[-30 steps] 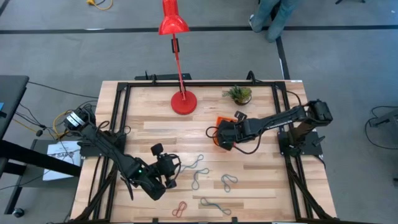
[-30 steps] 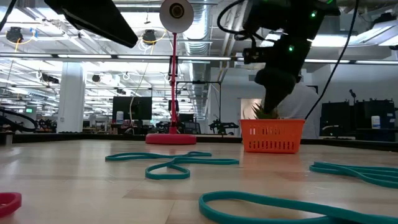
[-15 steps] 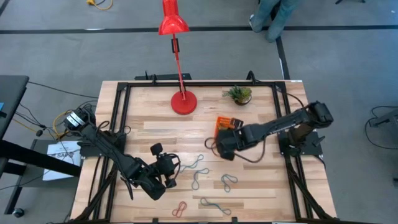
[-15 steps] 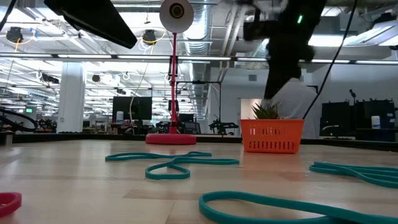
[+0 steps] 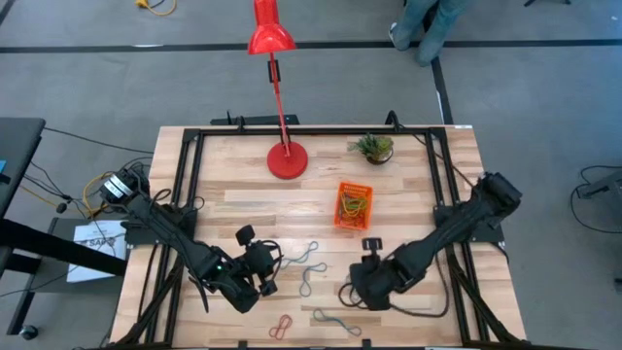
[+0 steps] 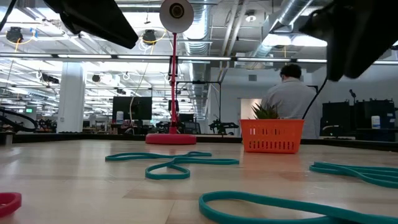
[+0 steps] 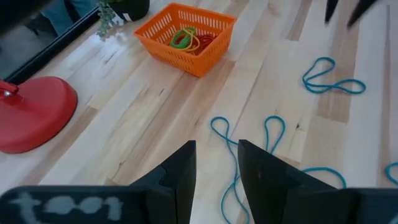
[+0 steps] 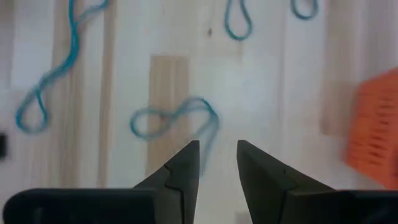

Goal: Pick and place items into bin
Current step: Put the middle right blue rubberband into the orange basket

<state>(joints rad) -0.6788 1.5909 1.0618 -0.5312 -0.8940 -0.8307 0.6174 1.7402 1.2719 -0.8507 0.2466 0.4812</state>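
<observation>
The orange bin (image 5: 353, 205) sits mid-table with yellow, red and green bands inside, also visible in the left wrist view (image 7: 186, 36). Loose teal bands lie flat on the wood (image 5: 309, 256) (image 5: 335, 321), and a red band (image 5: 282, 326) lies near the front edge. My right gripper (image 5: 358, 290) hovers open, pointing down, over a teal figure-eight band (image 8: 174, 118) at the near right. My left gripper (image 5: 272, 264) waits open at the near left, above another teal band (image 7: 239, 146), with nothing between its fingers.
A red lamp stands on its round base (image 5: 287, 160) at the far middle, with a small potted plant (image 5: 374, 147) to its right. Black frame rails run along the table's sides. In the low view a person (image 6: 289, 93) stands beyond the table behind the bin (image 6: 272, 137).
My right gripper has swung from over the bin toward the table's near edge and now hangs above the teal figure-eight band. The bin, hidden under it before, shows its bands. My left gripper has stayed in place.
</observation>
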